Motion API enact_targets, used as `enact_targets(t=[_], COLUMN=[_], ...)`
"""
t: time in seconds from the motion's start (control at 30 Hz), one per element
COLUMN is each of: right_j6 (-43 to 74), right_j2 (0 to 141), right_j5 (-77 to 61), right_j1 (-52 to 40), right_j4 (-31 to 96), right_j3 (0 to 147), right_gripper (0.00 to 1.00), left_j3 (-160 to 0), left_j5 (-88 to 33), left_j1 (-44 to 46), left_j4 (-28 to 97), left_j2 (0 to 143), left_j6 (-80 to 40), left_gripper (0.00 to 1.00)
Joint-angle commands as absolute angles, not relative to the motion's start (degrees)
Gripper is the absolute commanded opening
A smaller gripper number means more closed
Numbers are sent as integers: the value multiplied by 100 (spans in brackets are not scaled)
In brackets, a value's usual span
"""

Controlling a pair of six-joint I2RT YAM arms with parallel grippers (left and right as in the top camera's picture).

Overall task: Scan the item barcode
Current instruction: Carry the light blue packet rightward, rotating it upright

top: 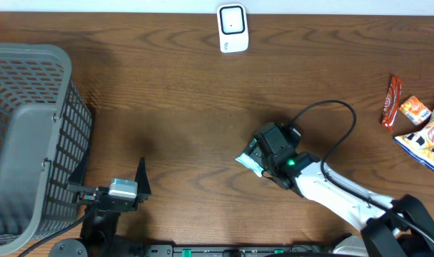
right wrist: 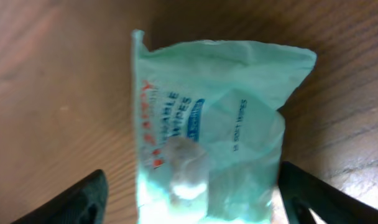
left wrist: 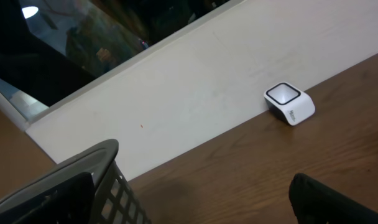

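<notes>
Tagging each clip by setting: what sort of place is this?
Probably a mock shop checkout set up on a wooden table: a white barcode scanner at the far edge, a grey shopping basket on the left, and snack packets on the right.

table: brown wood-grain top (top: pixel 167 93) | basket: grey mesh plastic (top: pixel 78 135), at the table's left edge, rim also in the left wrist view (left wrist: pixel 71 168) | snacks: red stick pack (top: pixel 392 101), orange packet (top: pixel 415 110), white-and-orange bag (top: pixel 425 141), clustered at the far right edge | backdrop: white ledge (left wrist: pixel 195 93) behind the table, dark glass (left wrist: pixel 83 37) above it
</notes>
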State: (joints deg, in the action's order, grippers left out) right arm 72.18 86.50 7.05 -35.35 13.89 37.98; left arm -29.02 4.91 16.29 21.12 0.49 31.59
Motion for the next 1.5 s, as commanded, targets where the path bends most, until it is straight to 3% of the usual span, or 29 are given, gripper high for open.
enact_targets(t=[0.0,0.2,0.37,0.47,0.57,0.67,0.9,1.07,1.3,1.47], right_j6=[6873,6987,6899,6514,5706,5520,5520,5542,7627,9070], right_j2=[9105,9629,9480,9161,8497,7885,6692,6471,6473,6488], right_j5=[781,368,368,150,-403,-878,-2432,-4875,-6971,-6659], right_j1=[-3454,-3450,-3382,-3260,-2978,-2661,-1559,-880,-679,-679], right_j4=[1433,1452,1439,1422,1509,1833,2838,2849,3127,3363], right_j3=[3741,3743,3747,3752,3776,3782,3782,3782,3782,3780], right_gripper=[77,61,31,23,8,1,1,1,1,1], left_j3=[-2926,-2926,-2926,-2926,-2926,-2926,-2926,-2926,-2926,-2926], left_j5=[561,563,563,563,561,563,563,563,563,561], left_j1=[1658,1658,1658,1658,1658,1658,1658,1658,1658,1658], left_j4=[2097,2097,2097,2097,2097,2097,2097,2097,2097,2097], left_j2=[16,16,16,16,16,16,16,16,16,16], left_j6=[3190,3190,3190,3190,3190,3190,3190,3190,3190,3190], left_gripper=[100,100,100,100,100,100,100,100,100,100])
